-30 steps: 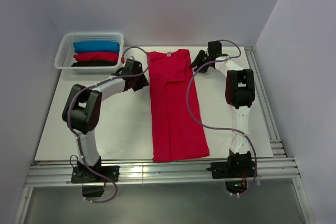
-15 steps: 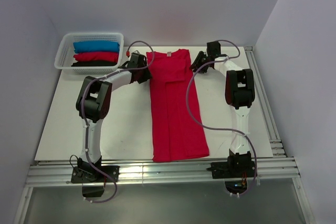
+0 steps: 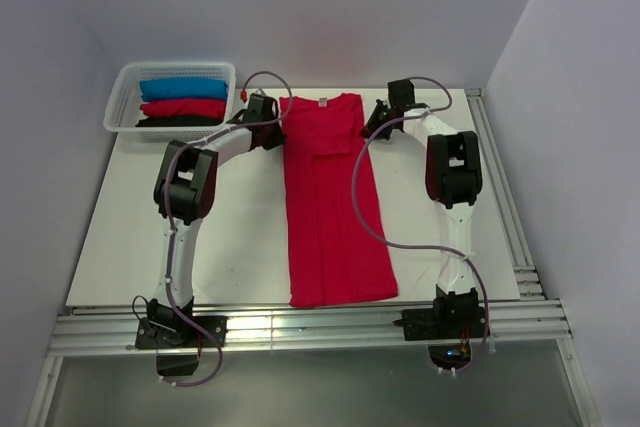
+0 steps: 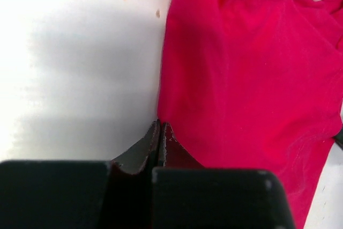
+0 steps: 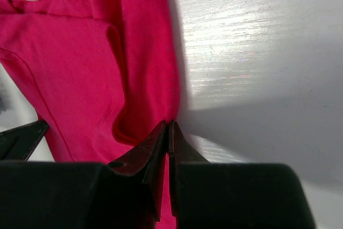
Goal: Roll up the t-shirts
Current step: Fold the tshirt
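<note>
A crimson-red t-shirt [image 3: 330,197] lies on the table, folded into a long strip, with its white neck label [image 3: 323,102] at the far end. My left gripper [image 3: 272,112] is at the strip's far left corner. In the left wrist view its jaws [image 4: 159,124] are shut, tips meeting right on the shirt's [image 4: 246,79] left edge. My right gripper [image 3: 372,125] is at the far right corner. Its jaws [image 5: 170,123] are pinched on the shirt's [image 5: 69,68] right edge, with red cloth showing between the fingers.
A white basket [image 3: 118,97] stands at the far left corner, holding rolled blue [image 3: 182,89], red [image 3: 182,108] and black [image 3: 180,122] bundles. The right arm's cable droops across the shirt's right side. Walls stand close on both sides, and a metal rail runs along the near edge.
The left gripper has moved farther back and right, to the shirt's far left corner. Both grippers have shut at the shirt's edges. The right gripper has shifted slightly.
</note>
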Controlling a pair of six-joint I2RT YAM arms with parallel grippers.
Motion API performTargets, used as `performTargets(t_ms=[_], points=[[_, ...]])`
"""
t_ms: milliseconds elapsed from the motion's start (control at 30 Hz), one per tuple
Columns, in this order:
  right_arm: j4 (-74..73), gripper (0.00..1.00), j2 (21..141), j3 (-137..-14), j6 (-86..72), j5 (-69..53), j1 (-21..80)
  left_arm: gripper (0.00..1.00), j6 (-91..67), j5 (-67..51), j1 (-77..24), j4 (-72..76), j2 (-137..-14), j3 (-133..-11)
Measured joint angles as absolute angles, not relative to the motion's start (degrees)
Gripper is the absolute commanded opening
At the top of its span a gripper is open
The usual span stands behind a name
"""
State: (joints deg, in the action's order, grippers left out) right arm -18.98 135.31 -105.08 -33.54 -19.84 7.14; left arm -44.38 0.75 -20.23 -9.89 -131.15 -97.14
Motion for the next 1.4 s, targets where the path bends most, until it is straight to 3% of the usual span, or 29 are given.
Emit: performTargets(t_ms=[400, 433, 500, 567, 633, 667, 767, 867, 900, 1000, 1167, 1400], points=[[-18.9, 0.05, 137.2, -108.1, -36.2, -18.2, 7.2, 0.0, -44.1, -1.4, -18.0, -10.3, -136.2, -104.7], [-18.9, 0.07, 137.9, -108.9, -36.5, -18.1, 7.2, 0.0, -44.0, -1.5, -17.8, -10.3, -136.6, -105.3], [-18.9, 0.22, 138.9, -110.1, -37.1, -18.2, 7.2, 0.02, -43.7, -1.8, -17.6, -10.5, -137.2, -106.2], [-18.8, 0.4, 139.5, -111.2, -37.5, -18.6, 7.2, 0.13, -43.1, -2.5, -17.4, -10.7, -137.3, -106.7], [-18.4, 0.48, 139.4, -111.4, -37.7, -18.9, 7.2, 0.25, -42.5, -2.9, -17.3, -10.5, -137.3, -106.3], [-18.1, 0.53, 139.3, -111.5, -37.6, -18.9, 7.2, 0.42, -42.5, -3.3, -17.2, -9.6, -136.7, -105.5], [-18.5, 0.58, 139.1, -112.1, -37.1, -18.9, 7.2, 0.6, -41.2, -3.0, -17.1, -8.7, -132.9, -101.1], [-20.3, 0.63, 138.4, -112.6, -36.1, -18.6, 7.2, 0.63, -40.5, -2.7, -17.0, -11.4, -129.2, -99.0], [-21.0, 0.68, 137.5, -112.1, -35.8, -18.4, 7.2, 0.63, -40.1, -2.7, -16.9, -12.0, -127.8, -98.7], [-20.7, 0.69, 131.1, -106.0, -35.0, -17.9, 7.2, 0.63, -39.8, -2.6, -16.8, -12.4, -122.7, -95.4], [-16.5, 0.69, 107.3, -82.6, -33.9, -17.0, 7.4, 0.62, -40.6, -2.2, -17.0, -12.2, -106.3, -80.3], [-11.0, 0.61, 80.7, -53.7, -32.6, -13.9, 10.2, 0.61, -45.0, 4.0, -23.9, -14.4, -87.5, -59.2]])
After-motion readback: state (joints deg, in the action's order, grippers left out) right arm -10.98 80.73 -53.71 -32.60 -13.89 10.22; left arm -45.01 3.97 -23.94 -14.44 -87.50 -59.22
